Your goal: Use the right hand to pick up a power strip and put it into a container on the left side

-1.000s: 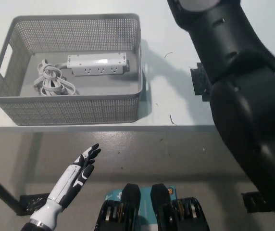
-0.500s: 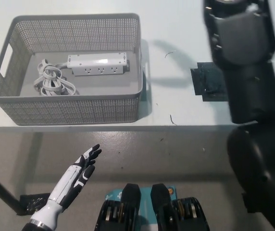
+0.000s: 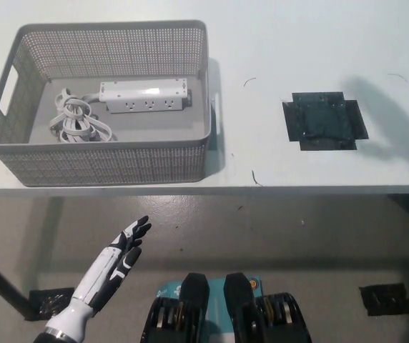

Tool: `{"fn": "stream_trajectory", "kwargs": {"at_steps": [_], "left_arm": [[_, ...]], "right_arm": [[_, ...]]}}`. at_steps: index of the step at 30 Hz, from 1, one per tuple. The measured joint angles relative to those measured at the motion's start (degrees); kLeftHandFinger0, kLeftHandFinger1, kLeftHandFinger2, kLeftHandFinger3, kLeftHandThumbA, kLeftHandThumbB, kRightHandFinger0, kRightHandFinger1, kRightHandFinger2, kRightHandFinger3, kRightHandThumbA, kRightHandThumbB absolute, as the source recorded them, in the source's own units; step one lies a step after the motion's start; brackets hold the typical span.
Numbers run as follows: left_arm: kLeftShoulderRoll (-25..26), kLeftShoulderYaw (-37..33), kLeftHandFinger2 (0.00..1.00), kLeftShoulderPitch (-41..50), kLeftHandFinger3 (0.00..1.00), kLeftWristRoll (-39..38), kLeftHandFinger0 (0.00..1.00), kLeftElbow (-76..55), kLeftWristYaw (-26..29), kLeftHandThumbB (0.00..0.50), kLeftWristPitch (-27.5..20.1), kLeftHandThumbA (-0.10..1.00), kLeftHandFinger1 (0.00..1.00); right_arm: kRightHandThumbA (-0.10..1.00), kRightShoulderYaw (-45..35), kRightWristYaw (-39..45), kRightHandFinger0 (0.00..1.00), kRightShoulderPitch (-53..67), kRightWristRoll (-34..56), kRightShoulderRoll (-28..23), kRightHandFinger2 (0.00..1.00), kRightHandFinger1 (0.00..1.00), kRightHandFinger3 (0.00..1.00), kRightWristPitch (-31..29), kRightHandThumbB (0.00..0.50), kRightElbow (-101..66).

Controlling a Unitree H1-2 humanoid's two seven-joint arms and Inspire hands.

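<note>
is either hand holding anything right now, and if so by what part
Nothing is held. The white left hand hangs open below the table edge, and the right hand is out of view. The power strip lies in the basket, its cord coiled beside it.

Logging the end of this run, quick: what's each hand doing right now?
Left hand: open, holding nothing, low beside the table edge.
Right hand: not in view.

The black right arm lifted away from above the table's right side and went out of sight, uncovering the dark taped patch (image 3: 324,121) there.
</note>
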Motion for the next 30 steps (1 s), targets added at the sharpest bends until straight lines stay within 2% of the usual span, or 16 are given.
{"fn": "stream_trajectory", "kwargs": {"at_steps": [4,8,9,11,13,20,22,23,26,27,29,30], "left_arm": [[0.0,0.0,1.0,0.07,1.0,0.0,1.0,0.0,0.0,0.152,-0.05,1.0,1.0],[0.0,0.01,1.0,0.3,1.0,0.01,1.0,0.0,0.0,0.141,-0.09,1.0,1.0],[0.0,0.01,1.0,0.33,1.0,0.01,1.0,0.01,0.0,0.143,-0.11,1.0,1.0],[-0.01,0.01,1.0,0.36,1.0,0.0,1.0,0.01,0.0,0.155,-0.13,1.0,1.0],[-0.01,0.01,1.0,0.41,1.0,0.01,1.0,0.02,0.01,0.154,-0.15,1.0,1.0],[-0.1,0.02,1.0,1.07,1.0,0.08,1.0,0.02,0.02,0.152,-0.22,1.0,1.0],[-0.14,0.04,1.0,1.08,1.0,0.08,1.0,0.03,0.02,0.15,-0.24,1.0,1.0],[-0.14,0.04,1.0,1.07,1.0,0.08,1.0,0.03,0.02,0.15,-0.25,1.0,1.0],[-0.16,0.06,1.0,1.05,1.0,0.08,1.0,0.07,0.02,0.152,-0.33,1.0,1.0],[-0.17,0.06,1.0,1.04,1.0,0.08,1.0,0.08,0.02,0.155,-0.35,1.0,1.0],[-0.21,0.07,1.0,1.04,1.0,0.08,1.0,0.08,0.02,0.154,-0.34,1.0,1.0],[-0.22,0.07,1.0,1.03,1.0,0.09,1.0,0.09,0.02,0.153,-0.35,1.0,1.0]], "right_arm": [[1.0,0.92,0.7,1.0,6.0,3.27,-2.62,1.0,1.0,1.0,0.71,0.355,-6.14],[1.0,1.44,1.13,1.0,11.81,5.91,-3.75,1.0,1.0,1.0,1.44,0.401,-9.66],[1.0,1.51,1.28,1.0,13.57,6.76,-3.88,1.0,1.0,1.0,1.87,0.396,-10.48],[1.0,1.59,1.37,1.0,16.37,8.31,-3.87,1.0,1.0,1.0,2.56,0.354,-11.46],[1.0,2.2,1.4,1.0,18.95,9.22,-3.97,1.0,1.0,1.0,2.76,0.345,-12.0],[1.0,4.91,0.99,1.0,25.96,9.92,-3.84,1.0,1.0,1.0,1.49,0.349,-10.82],[1.0,5.16,0.58,1.0,28.14,10.06,-3.55,1.0,1.0,1.0,0.26,0.369,-9.41],[1.0,5.19,0.35,1.0,29.13,10.13,-3.31,1.0,1.0,1.0,-0.2,0.35,-8.71],[1.0,5.16,-0.57,1.0,32.72,10.83,-2.08,1.0,1.0,1.0,-2.14,0.361,-6.12],[1.0,5.14,-0.83,1.0,33.87,11.09,-1.69,1.0,1.0,1.0,-2.61,0.338,-5.34],[1.0,5.04,-1.58,1.0,36.55,11.56,-0.74,1.0,1.0,1.0,-4.14,0.342,-3.63],[1.0,4.98,-1.97,1.0,37.88,11.7,-0.28,1.0,1.0,1.0,-4.75,0.326,-2.83]]}}
